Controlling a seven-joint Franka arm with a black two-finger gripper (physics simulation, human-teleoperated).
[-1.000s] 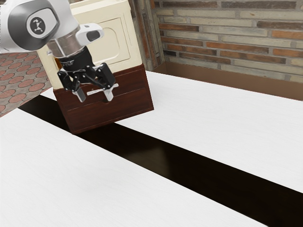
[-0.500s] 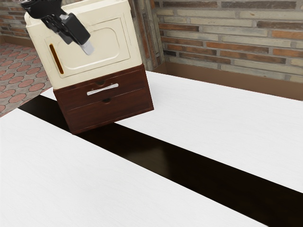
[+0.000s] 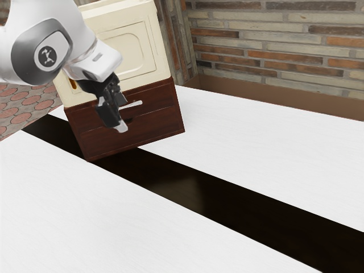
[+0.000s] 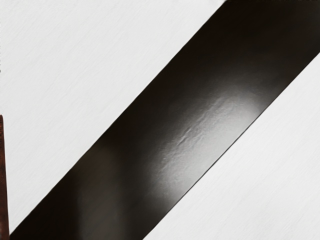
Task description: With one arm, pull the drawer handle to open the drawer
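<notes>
One white tabletop [image 3: 244, 170] nearest me, my gripper beyond it, then the shut upper drawer [image 3: 159, 103].
A glossy dark band [image 3: 170, 185] crosses the tabletop; in the wrist view it runs beneath my hand, with a sliver of reddish-brown wood beside it. From out here I can't tell whether my black gripper [image 3: 120, 127] is spread or pressed together. Its tip points down before the drawer front, hiding part of the pale bar handle [image 3: 135, 104]; whether they touch, I can't tell. A cream case [image 3: 119, 31] tops the brown drawer unit [image 3: 153, 128], backed by a brick wall [image 3: 273, 51].
</notes>
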